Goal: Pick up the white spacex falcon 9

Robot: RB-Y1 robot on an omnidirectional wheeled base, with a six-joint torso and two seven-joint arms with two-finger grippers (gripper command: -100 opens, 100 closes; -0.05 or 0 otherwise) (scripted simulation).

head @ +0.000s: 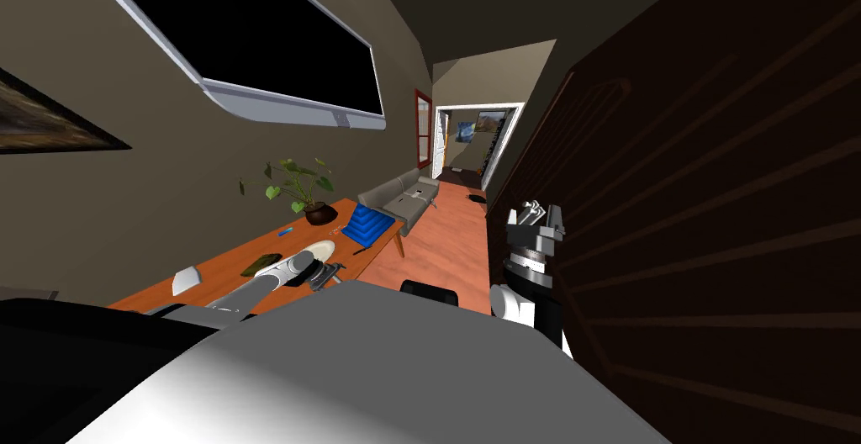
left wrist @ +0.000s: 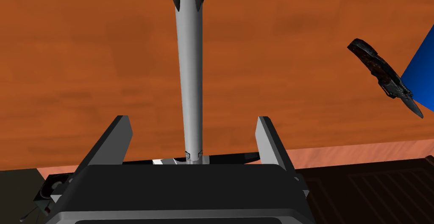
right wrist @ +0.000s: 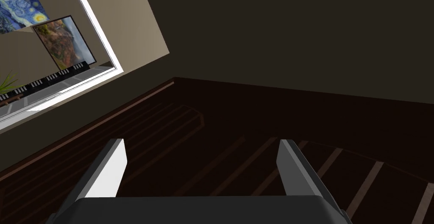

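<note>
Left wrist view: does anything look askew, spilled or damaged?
Nothing spilled or damaged. The white rocket lies flat on the wooden table, between the open left gripper fingers without touching them; a dark pocket knife lies apart.

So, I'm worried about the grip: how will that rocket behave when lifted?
The rocket looks slim and round, so it may roll on the table if nudged. It seems stiff. The open left gripper straddles one end, so the far end might tip down.
</note>
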